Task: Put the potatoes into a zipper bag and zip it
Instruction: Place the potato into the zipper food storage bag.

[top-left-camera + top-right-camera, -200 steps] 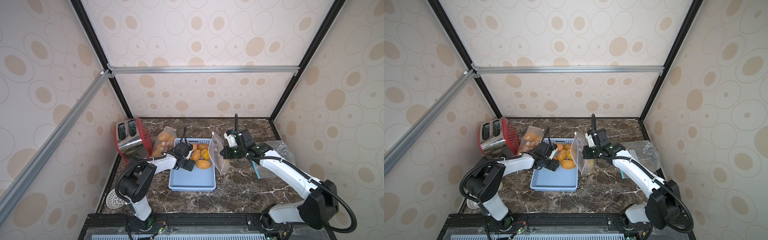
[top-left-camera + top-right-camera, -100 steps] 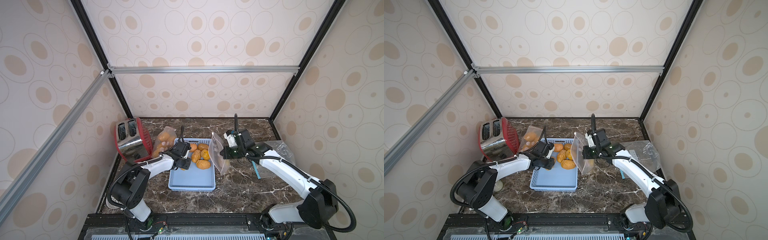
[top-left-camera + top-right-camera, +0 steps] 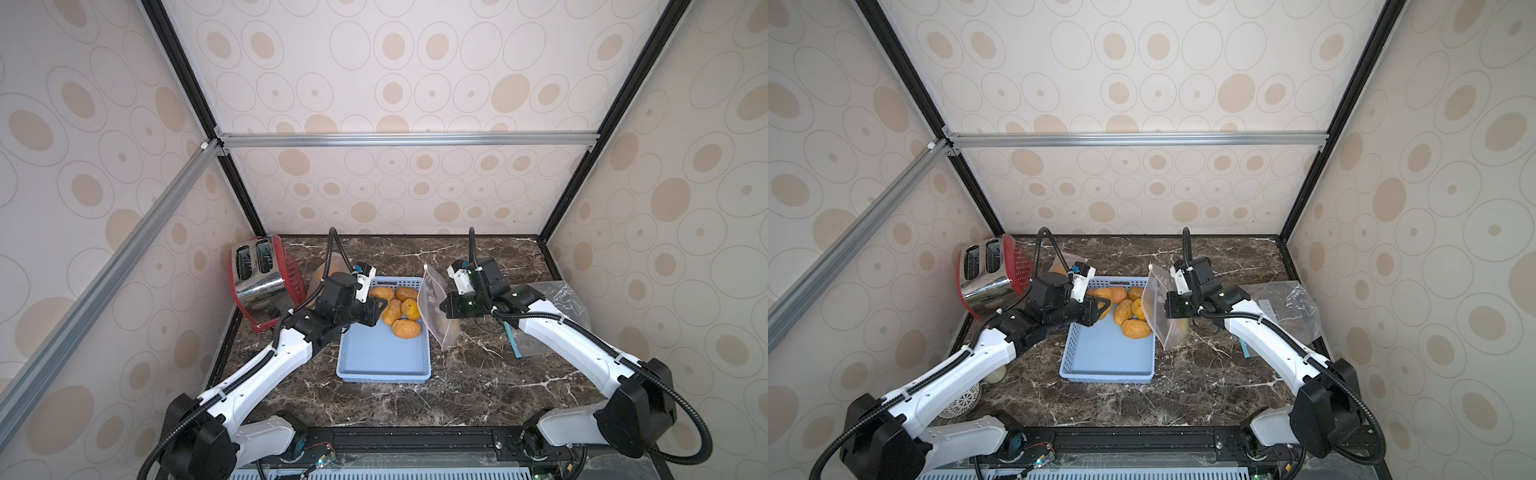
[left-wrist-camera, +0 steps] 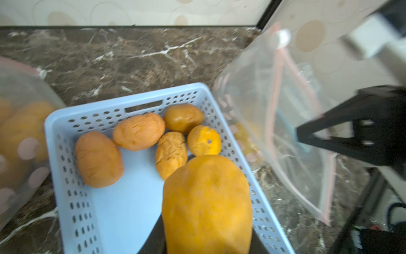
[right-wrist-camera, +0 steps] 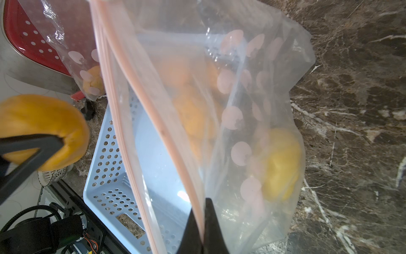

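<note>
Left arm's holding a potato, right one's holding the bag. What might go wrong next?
The zipper bag gapes only narrowly, pinched at one spot by the right gripper, so the potato in the left gripper may catch the rim and drop. Added weight might also pull the bag free.

Counter [image 3: 478, 374]: dark polished marble-look stone, white veins, glossy.
Basket [image 3: 384, 376]: pale blue plastic, perforated walls, matt.
Zipper bag [image 3: 432, 299]: clear thin plastic film, shiny, crinkled, pink seal strip.
Potatoes [image 3: 406, 328]: matt, wrinkled skin; held potato [image 4: 206, 204] smoother.
Toaster [image 3: 259, 286]: mirror-polished metal, red perforated side.
Right pincer [image 5: 203, 206]: matt black plastic.
</note>
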